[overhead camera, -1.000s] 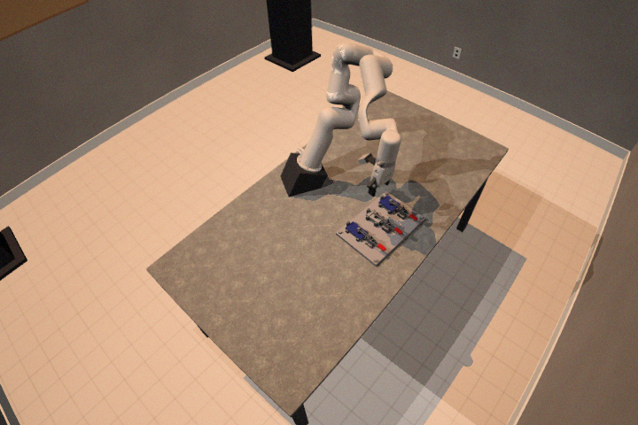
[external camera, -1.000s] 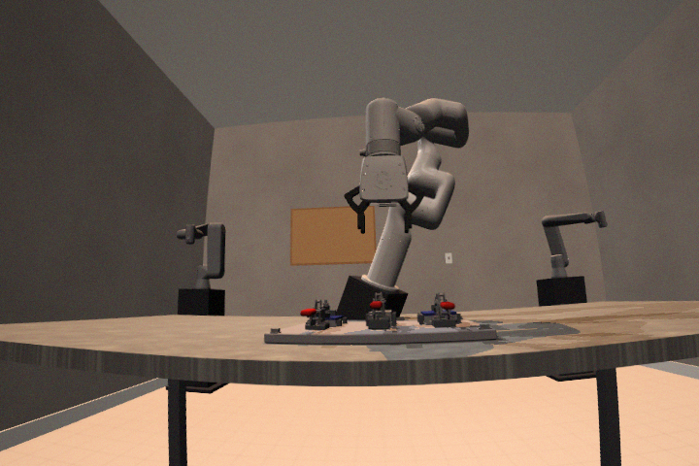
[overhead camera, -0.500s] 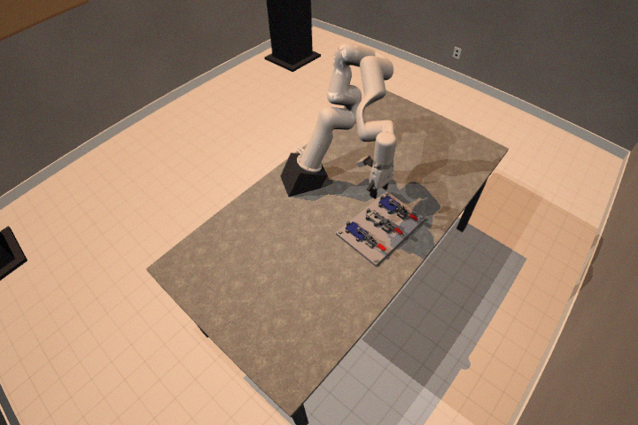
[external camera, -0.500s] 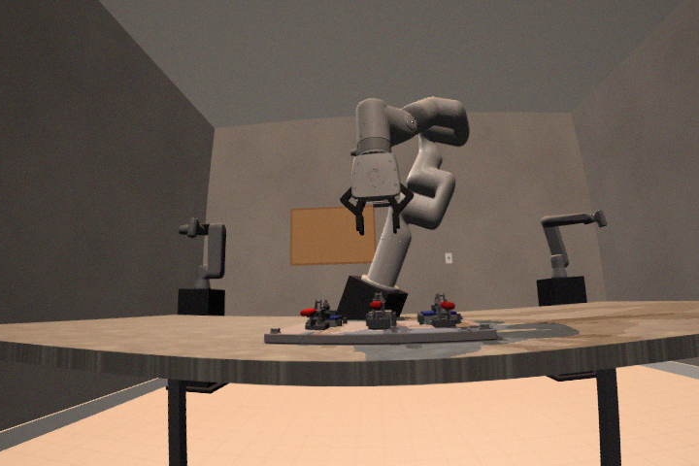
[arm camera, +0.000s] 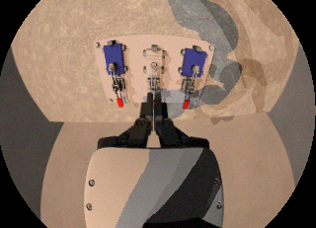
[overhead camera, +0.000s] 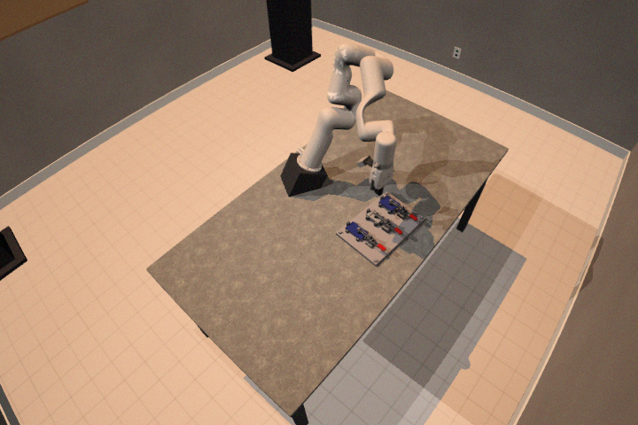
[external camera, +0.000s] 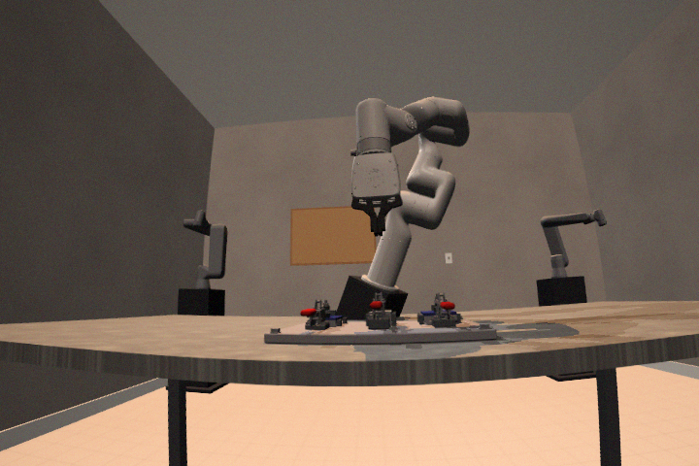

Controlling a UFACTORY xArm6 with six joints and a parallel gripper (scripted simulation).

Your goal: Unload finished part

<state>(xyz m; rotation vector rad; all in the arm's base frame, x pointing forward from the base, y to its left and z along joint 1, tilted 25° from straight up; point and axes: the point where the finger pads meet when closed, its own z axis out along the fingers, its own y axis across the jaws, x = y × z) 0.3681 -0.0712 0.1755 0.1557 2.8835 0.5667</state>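
Observation:
The finished part (overhead camera: 373, 215) (arm camera: 154, 54), pale metal, sits in the middle nest of the fixture plate (overhead camera: 354, 244) (external camera: 334, 339) (arm camera: 135, 55); its slot is too small to make out. One blue blank (overhead camera: 354, 228) (external camera: 335, 316) (arm camera: 114, 59) is in the left nest in the wrist view, the other blue blank (overhead camera: 388, 202) (external camera: 428, 313) (arm camera: 193, 60) in the right. A clamp reaches over each part, its red handle low; locking and pad contact cannot be told. My gripper (overhead camera: 377, 190) (external camera: 378, 233) (arm camera: 153, 101) is shut and empty, high above the fixture, partly hiding the middle handle in the wrist view.
The fixture stands near the table's (overhead camera: 239, 300) (external camera: 114, 329) front edge. The arm's black pedestal (overhead camera: 299, 180) (external camera: 355, 296) is behind it. Small corner posts stick up from the plate. Two other arms stand in the background in the exterior view.

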